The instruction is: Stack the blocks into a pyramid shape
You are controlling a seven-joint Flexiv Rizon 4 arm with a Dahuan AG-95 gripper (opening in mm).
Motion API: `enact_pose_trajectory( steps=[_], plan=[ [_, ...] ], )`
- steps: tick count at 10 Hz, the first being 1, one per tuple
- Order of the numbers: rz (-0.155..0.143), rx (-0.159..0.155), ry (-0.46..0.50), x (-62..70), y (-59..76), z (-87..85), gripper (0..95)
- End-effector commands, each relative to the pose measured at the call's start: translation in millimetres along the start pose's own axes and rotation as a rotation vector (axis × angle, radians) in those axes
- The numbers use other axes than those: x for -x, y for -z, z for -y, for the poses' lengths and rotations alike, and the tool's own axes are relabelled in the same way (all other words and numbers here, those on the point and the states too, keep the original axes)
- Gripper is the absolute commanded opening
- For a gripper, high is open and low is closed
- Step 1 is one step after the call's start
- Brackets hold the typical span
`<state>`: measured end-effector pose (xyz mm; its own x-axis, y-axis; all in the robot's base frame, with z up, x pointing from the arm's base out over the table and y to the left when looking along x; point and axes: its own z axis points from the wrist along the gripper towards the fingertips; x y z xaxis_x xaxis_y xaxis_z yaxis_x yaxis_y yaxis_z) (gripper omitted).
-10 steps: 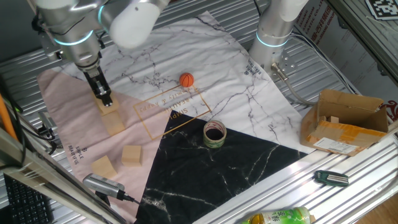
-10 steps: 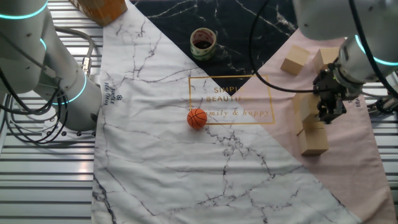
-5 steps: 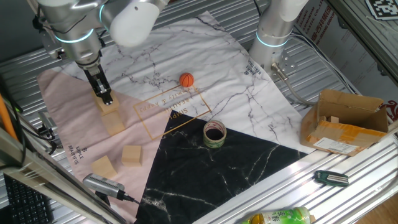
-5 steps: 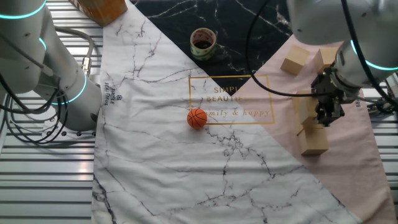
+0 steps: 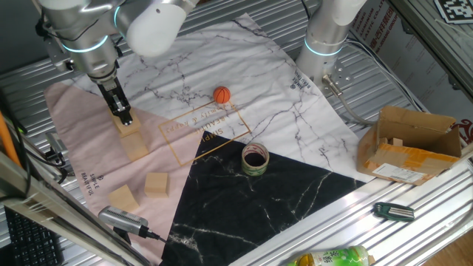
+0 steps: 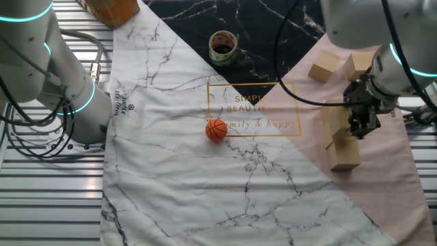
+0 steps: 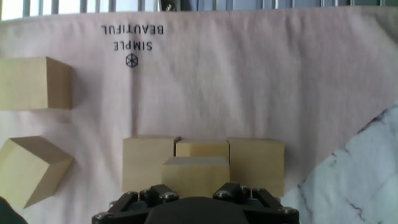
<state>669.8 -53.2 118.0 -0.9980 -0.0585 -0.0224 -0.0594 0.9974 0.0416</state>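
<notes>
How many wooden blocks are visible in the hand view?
6. Two loose blocks lie at left: one higher, one lower. Three form a row. One is on top, between the fingers.

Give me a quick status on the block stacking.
Pincer over the block row, holding an upper block. Two loose blocks wait nearby. Nothing blocking.

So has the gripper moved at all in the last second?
Barely. In both fixed views the gripper sits in practically the same place against the blocks below it, at the same height.
</notes>
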Motion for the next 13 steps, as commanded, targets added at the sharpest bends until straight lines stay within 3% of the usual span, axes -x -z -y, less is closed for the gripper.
enact_pose_trajectory(
  steps=[1, 4, 5, 13],
  plan=[
    [0.01, 0.004, -0.002, 0.7, -0.4, 0.2, 0.0],
    [0.059, -0.032, -0.064, 0.7, -0.4, 0.2, 0.0],
    [0.058, -0.044, -0.072, 0.7, -0.4, 0.2, 0.0],
    [0.062, -0.03, -0.057, 2.7, 1.6, 3.1, 0.0]
  ],
)
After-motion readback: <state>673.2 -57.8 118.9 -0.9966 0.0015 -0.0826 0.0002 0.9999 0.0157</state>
